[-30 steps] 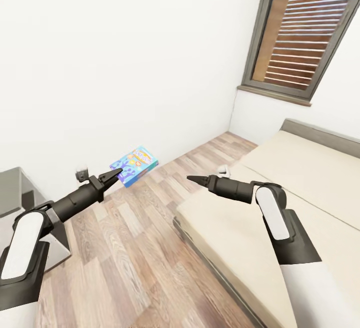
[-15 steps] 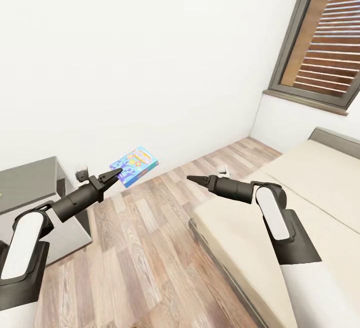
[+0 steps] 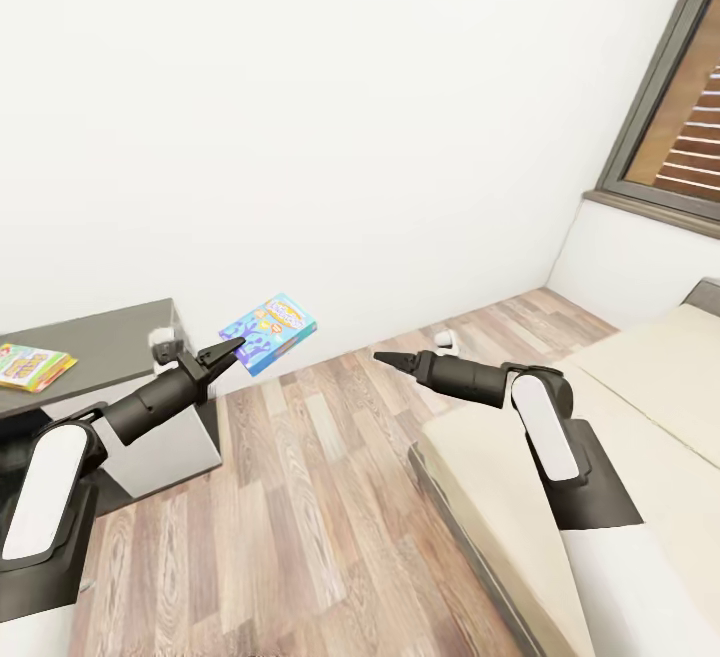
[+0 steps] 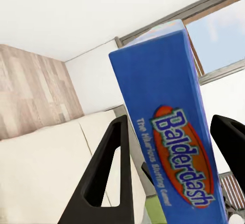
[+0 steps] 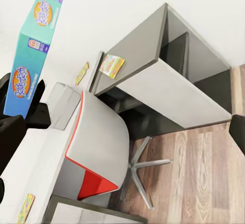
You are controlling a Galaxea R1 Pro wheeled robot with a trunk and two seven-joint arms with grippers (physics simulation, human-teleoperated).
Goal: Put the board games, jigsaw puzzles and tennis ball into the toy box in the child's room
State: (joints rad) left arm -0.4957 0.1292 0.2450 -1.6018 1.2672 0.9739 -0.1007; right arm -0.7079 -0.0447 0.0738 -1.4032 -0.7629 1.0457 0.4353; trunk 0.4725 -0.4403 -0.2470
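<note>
Between left hand (image 3: 232, 347) fingers: blue board game (image 3: 270, 332), above floor.

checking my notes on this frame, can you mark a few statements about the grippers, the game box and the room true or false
1. The left gripper holds a blue board game box off the floor. True.
2. The box carries the name "SKIP-BO". False: the left wrist view reads "Balderdash".
3. The right gripper holds a tennis ball. False: its jaws are closed to a point with nothing between them.
4. A bed with a beige mattress lies on the robot's right. True.
5. The floor is carpeted. False: it is wood plank.
6. A colourful flat item rests on the dark grey cabinet at the robot's left. True.
</note>
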